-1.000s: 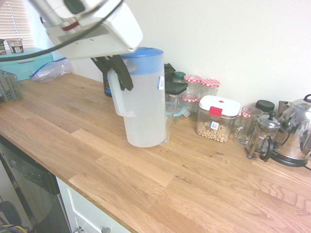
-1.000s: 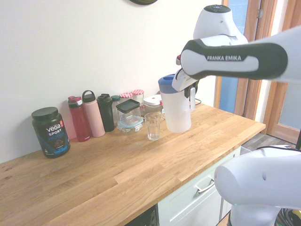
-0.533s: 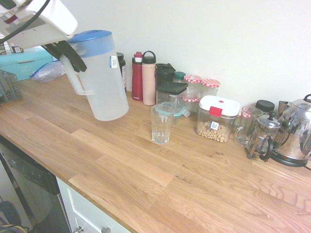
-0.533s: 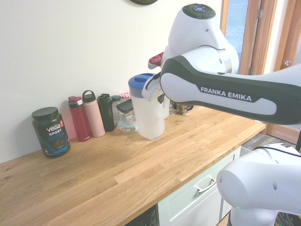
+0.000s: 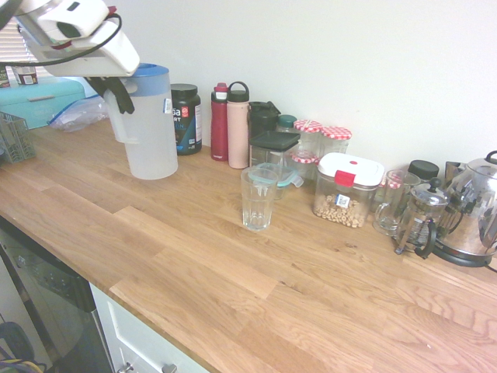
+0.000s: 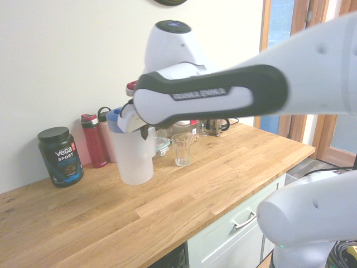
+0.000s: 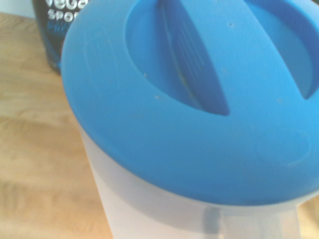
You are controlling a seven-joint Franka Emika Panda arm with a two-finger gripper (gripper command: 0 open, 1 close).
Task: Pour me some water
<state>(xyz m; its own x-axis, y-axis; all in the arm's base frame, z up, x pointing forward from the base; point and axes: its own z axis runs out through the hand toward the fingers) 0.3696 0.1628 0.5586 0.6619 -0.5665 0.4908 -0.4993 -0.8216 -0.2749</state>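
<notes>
A translucent white water pitcher (image 5: 149, 132) with a blue lid (image 7: 189, 99) stands upright at the left of the wooden counter (image 5: 233, 264). Its base is on or just above the wood. My gripper (image 5: 120, 95) is shut on the pitcher's handle. From the other side, the pitcher (image 6: 134, 159) hangs under the gripper (image 6: 143, 130). An empty clear drinking glass (image 5: 257, 199) stands well to the pitcher's right, apart from it. That glass (image 6: 181, 148) is in front of the jars.
A black Vega tub (image 5: 185, 116) stands just behind the pitcher. Red and pink bottles (image 5: 231, 124), jars, a cereal container (image 5: 348, 189), a French press (image 5: 419, 219) and a kettle line the wall. A teal box (image 5: 39, 99) and a rack sit far left.
The arm has carried the pitcher away from the glass toward the black tub. It was slightly tilted half a second ago and now stands upright.
</notes>
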